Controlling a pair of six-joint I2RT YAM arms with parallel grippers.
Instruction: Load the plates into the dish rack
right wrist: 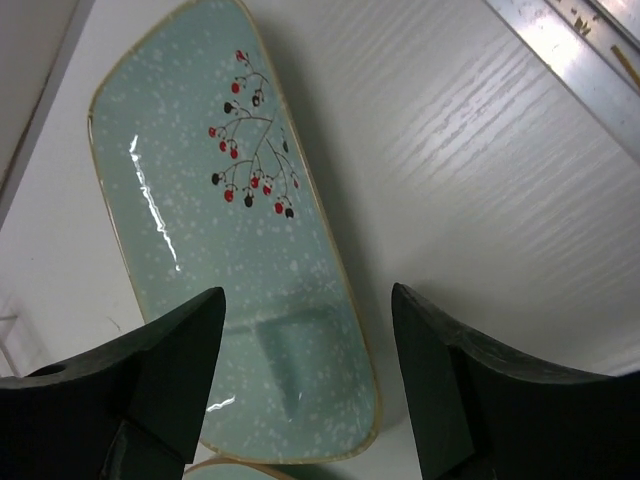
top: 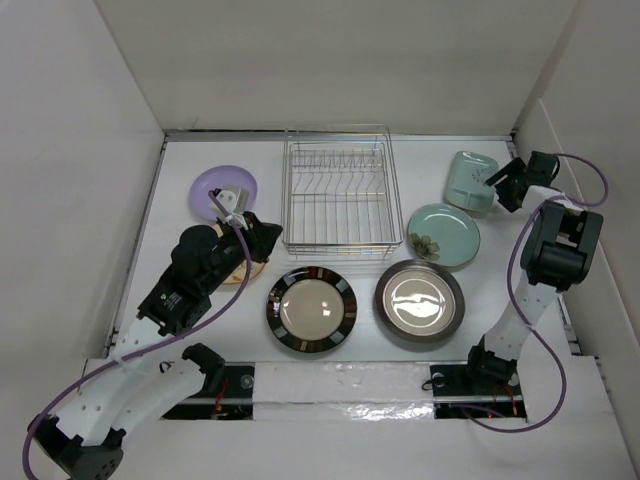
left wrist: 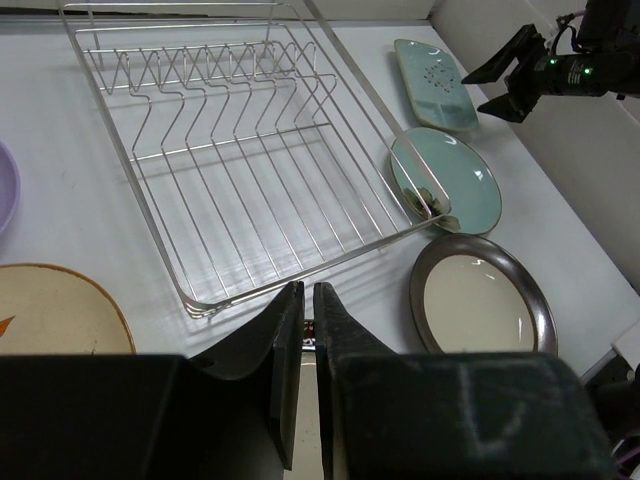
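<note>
Right wrist: right gripper [right wrist: 305,300] wide over squarish plate [right wrist: 200,200]; left gripper [left wrist: 308,295] narrow, nearly closed. We should straddle the plate's three-o'clock rim squarely.

dish rack [top: 338,192]: shiny metal wire | plates [top: 419,302]: glossy glazed ceramic | table [top: 420,160]: matt white

Top view sits high above and behind the arm bases, facing the far wall, with the whole tabletop [top: 420,160] in frame. Left wrist camera rides high over the near-left part, looking across the dish rack [left wrist: 320,262] toward the far-right corner. Right wrist camera hangs close over that corner, staring slantwise down at the pale green squarish plate [right wrist: 240,250]. That plate shows in all three views, the rack in two.
</note>
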